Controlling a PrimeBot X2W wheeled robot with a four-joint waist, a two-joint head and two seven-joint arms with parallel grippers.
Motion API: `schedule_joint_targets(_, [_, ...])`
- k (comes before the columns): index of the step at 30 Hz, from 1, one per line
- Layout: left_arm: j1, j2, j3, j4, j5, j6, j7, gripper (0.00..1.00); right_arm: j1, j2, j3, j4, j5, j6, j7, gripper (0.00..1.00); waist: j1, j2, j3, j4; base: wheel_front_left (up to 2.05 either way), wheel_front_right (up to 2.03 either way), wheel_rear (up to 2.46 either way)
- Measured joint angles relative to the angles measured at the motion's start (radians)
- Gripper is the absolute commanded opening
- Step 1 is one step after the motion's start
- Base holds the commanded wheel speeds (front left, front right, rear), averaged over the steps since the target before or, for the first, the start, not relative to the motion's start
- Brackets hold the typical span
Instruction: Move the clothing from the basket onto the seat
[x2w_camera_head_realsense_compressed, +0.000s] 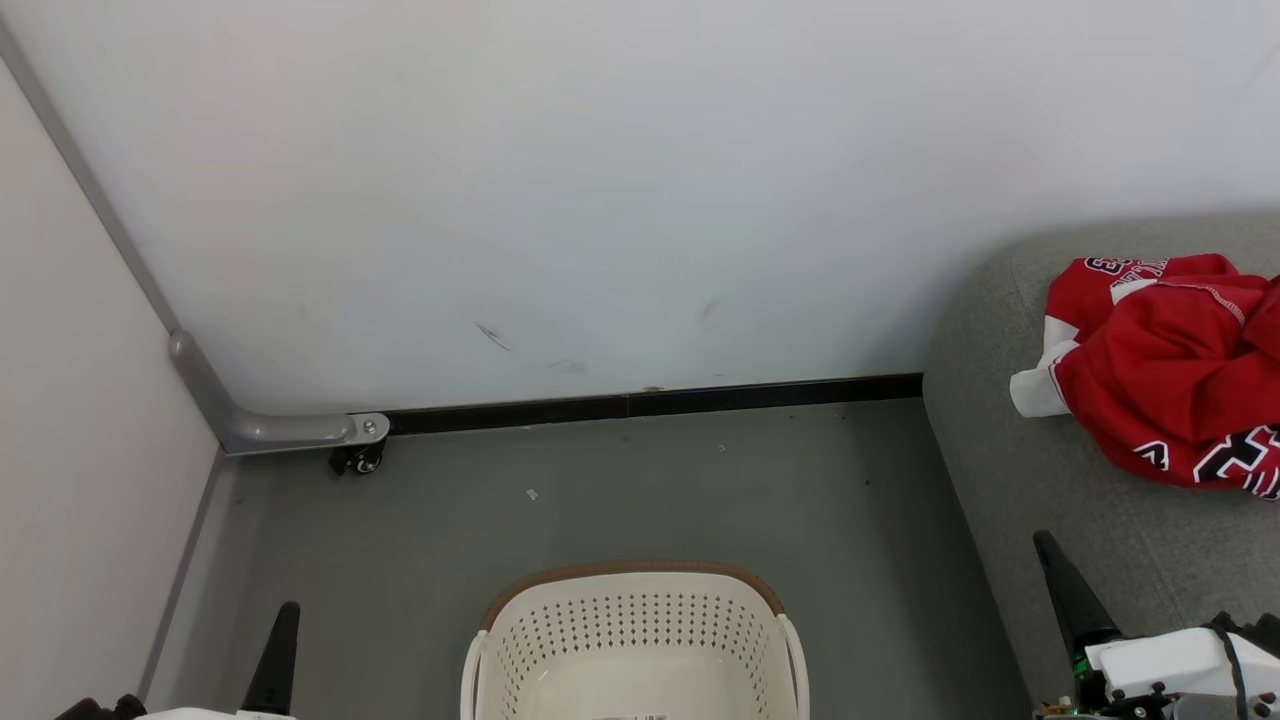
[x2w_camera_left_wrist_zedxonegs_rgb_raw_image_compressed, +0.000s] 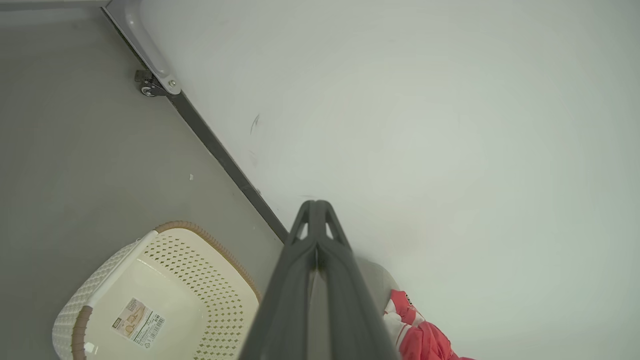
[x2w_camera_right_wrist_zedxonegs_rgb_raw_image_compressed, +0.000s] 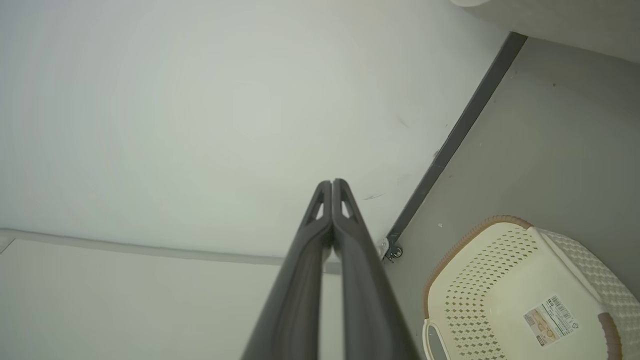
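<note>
Red clothing (x2w_camera_head_realsense_compressed: 1170, 370) lies in a loose heap on the grey seat (x2w_camera_head_realsense_compressed: 1000, 480) at the head view's right, one white panel hanging towards the seat's edge. The basket (x2w_camera_head_realsense_compressed: 630, 625) stands on the floor (x2w_camera_head_realsense_compressed: 700, 480) at bottom centre, well apart from the heap, and what shows of its inside is bare. The left hand (x2w_camera_head_realsense_compressed: 285, 625) rises at lower left and the right hand (x2w_camera_head_realsense_compressed: 1050, 560) at lower right, by the seat's front edge. Neither touches anything.

In the left wrist view the left hand's (x2w_camera_left_wrist_zedxonegs_rgb_raw_image_compressed: 316, 207) fingers are pressed together with nothing between them. Beside them the basket's bottom shows its sticker (x2w_camera_left_wrist_zedxonegs_rgb_raw_image_compressed: 138, 322) uncovered, and a corner of the clothing peeks past the fingers at the right.

The right wrist view shows the right hand (x2w_camera_right_wrist_zedxonegs_rgb_raw_image_compressed: 331, 186) likewise closed tight and empty, pointing at the wall (x2w_camera_right_wrist_zedxonegs_rgb_raw_image_compressed: 200, 100). The basket sits low at the right, its bottom bare here too.

By my reading the moving is finished, so the step in hand is the check and the retreat. Doing it well means confirming that no cloth hides against the perforated sides, then drawing the right hand clear of the seat — without snagging the white panel and dragging the heap off.
</note>
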Motion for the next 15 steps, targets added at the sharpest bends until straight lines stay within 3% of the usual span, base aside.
schedule_joint_targets(15, [-0.047,-0.020,0.044,0.023,-0.157,-0.028,0.050,0.00,-0.029,-0.004,-0.021,0.018,0.215,0.000,0.047,0.00,-0.0005,0.0000,0.022,-0.003,0.00,0.00,0.00])
